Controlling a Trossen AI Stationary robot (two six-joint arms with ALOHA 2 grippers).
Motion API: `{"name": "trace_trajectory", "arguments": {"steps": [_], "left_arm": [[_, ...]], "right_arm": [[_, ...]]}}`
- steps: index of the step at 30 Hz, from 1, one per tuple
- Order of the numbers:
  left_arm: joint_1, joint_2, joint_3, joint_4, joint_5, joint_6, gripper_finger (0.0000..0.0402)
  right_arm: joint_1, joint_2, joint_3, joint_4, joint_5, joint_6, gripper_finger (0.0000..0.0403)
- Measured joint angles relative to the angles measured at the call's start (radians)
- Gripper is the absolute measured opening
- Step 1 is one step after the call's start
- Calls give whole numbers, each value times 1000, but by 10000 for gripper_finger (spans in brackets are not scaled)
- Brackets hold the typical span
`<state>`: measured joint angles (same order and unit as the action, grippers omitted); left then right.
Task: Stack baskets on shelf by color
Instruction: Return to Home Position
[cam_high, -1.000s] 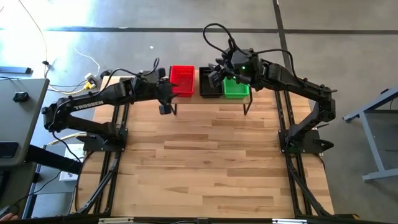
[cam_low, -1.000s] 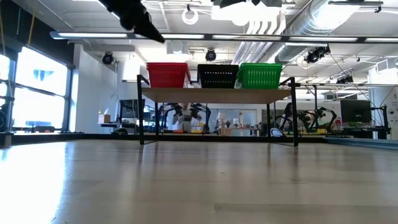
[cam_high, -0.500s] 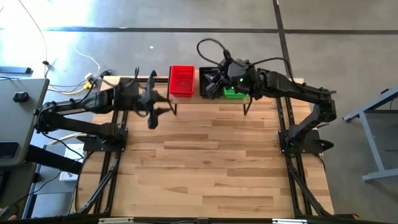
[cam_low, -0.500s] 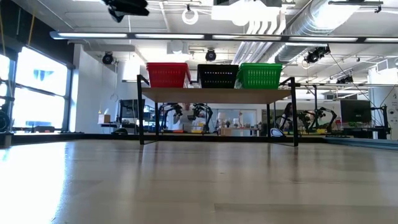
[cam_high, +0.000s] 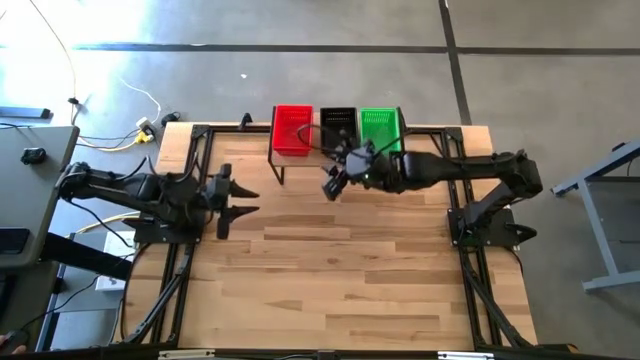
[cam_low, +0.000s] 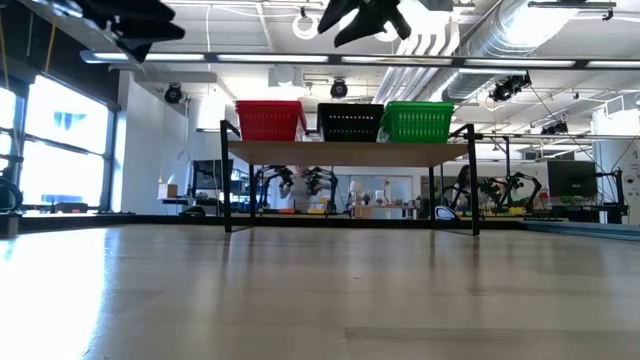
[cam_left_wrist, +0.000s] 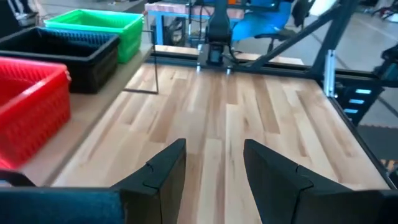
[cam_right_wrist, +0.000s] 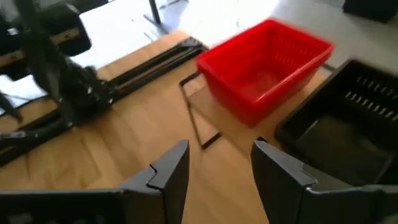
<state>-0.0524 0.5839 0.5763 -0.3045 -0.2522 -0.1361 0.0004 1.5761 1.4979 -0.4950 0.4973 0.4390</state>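
Note:
Red (cam_high: 292, 130), black (cam_high: 338, 124) and green (cam_high: 380, 128) baskets stand in a row on the shelf (cam_low: 350, 153) at the table's far edge, red on the left, their bottoms on its plank. My left gripper (cam_high: 242, 198) hovers open above the table's left side, near that arm's base, with nothing between its fingers (cam_left_wrist: 211, 163). My right gripper (cam_high: 330, 185) hangs open in the air just in front of the shelf, below the black basket in the high view, with nothing between its fingers (cam_right_wrist: 219, 163); the red basket (cam_right_wrist: 264, 65) lies ahead of it.
The wooden tabletop (cam_high: 340, 270) stretches bare toward the near edge. Black frame rails (cam_high: 175, 280) run along both sides. The shelf's thin black legs (cam_low: 228, 185) stand on the table's far part. Cables (cam_high: 150, 125) lie on the floor beyond the far left corner.
My left gripper has drawn back from beside the red basket toward the table's left and near side, sinking and rolling. My right gripper has pulled off the green and black baskets toward the near side and left, dropping lower. The baskets have stayed in place.

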Motion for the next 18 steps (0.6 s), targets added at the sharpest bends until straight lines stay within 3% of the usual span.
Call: {"name": "trace_trajectory", "arguments": {"steps": [8, 18], "left_arm": [[-80, -192, -210, 94, -28, -10, 151], [-93, -400, -420, 173, -6, -59, 151]], "right_arm": [[87, 0, -54, 5, 1, 83, 156], [151, -46, -54, -45, 16, 87, 156]]}}
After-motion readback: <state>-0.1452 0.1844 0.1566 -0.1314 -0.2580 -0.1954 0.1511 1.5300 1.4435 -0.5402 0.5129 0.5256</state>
